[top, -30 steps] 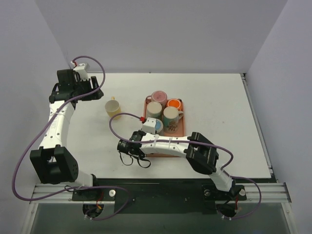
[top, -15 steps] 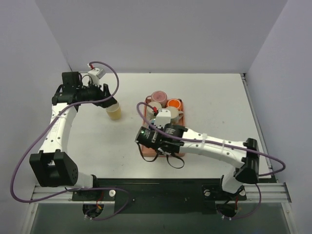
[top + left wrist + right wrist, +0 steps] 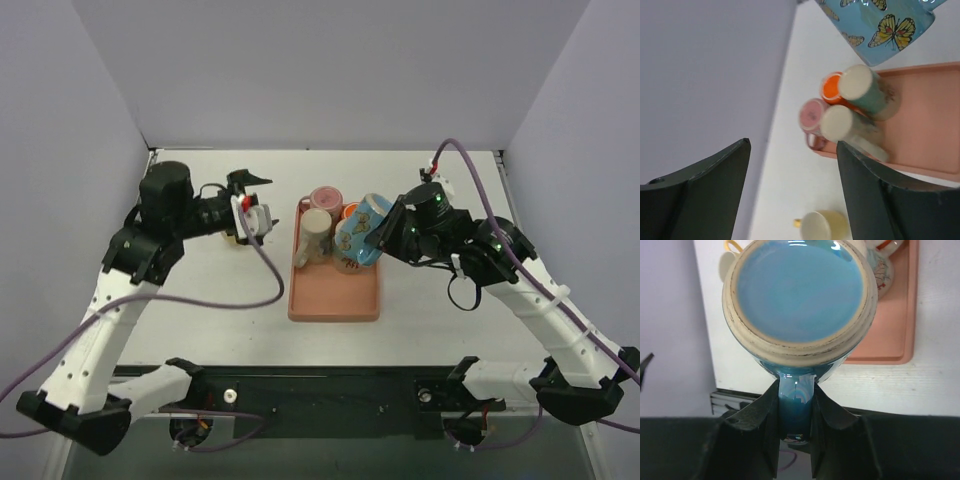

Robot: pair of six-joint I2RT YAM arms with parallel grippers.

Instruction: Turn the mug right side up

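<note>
Right wrist: right gripper [image 3: 795, 412] pinches handle of blue mug [image 3: 800, 295], base facing wrist, mouth pointing away, over tray [image 3: 902, 320]; left gripper [image 3: 793, 147] wide, empty.

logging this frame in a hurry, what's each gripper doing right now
left gripper: open, holding nothing
right gripper: closed on the handle of the blue butterfly mug

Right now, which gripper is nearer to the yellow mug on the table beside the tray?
Left. The left gripper hangs high up, nearer to the yellow mug, open. The right gripper is over the tray, shut on the blue mug by its handle.
</note>
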